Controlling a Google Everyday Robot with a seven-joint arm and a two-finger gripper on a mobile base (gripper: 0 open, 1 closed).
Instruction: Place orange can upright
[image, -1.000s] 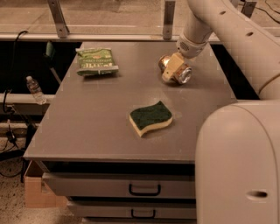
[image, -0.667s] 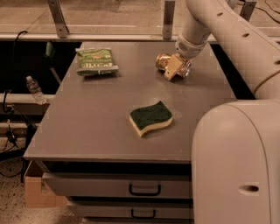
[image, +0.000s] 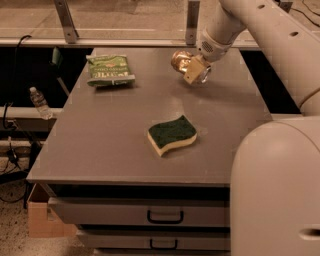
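Jaws of the gripper (image: 193, 70) are clenched across the body of the orange can (image: 179, 60), holding it over the far right part of the counter (image: 110, 130). The can lies tilted in the grasp: its copper-coloured side projects from the jaws on the left of the camera view, and a pale shiny end faces right and toward the camera. Contact between can and counter cannot be confirmed. The arm (image: 235, 20) descends to the jaws from the upper right, so the wrist stands at an angle, and this is judged to account for the tilt. Level with the jaws and well apart to the left lies the green snack bag (image: 110, 70). Well apart on the camera side lies the sponge (image: 171, 134). Before release, the can's axis must be turned vertical with one end facing the counter.
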